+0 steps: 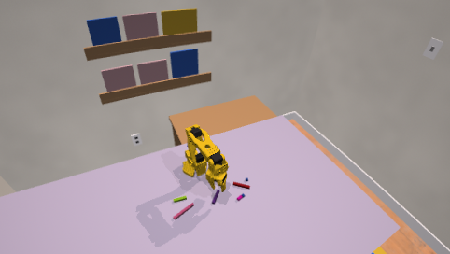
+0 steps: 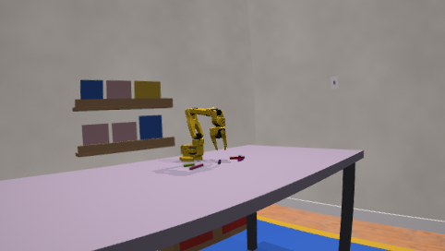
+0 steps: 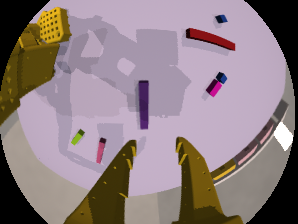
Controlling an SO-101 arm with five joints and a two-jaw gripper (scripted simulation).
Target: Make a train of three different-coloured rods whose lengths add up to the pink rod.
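Jaws of the gripper (image 1: 217, 189) (image 2: 221, 149) (image 3: 156, 142) stand apart, with nothing between them, and their tips are above the table (image 1: 303, 187) (image 2: 138, 203) (image 3: 250, 100). Just past the tips, in the wrist view, the purple rod (image 1: 216, 196) (image 2: 219, 161) (image 3: 144, 105) lies flat, closer to the line of the left-hand tip. To the right of the jaws in this same view lies the magenta rod (image 1: 240, 198) (image 3: 213, 88), with one blue rod (image 1: 243, 195) (image 3: 221, 77) at its far end; if they touch, I cannot tell. Farther from the jaws, on this side, are the red rod (image 1: 241, 185) (image 2: 234, 158) (image 3: 210, 39) and another blue rod (image 1: 246, 179) (image 3: 221, 19). To the left of the jaws lie the lime rod (image 1: 180, 199) (image 2: 188, 165) (image 3: 77, 137) and, nearer to them, the pink rod (image 1: 184, 210) (image 2: 196, 166) (image 3: 101, 151). The purple rod is well apart from the magenta one, so three rods do not make one line.
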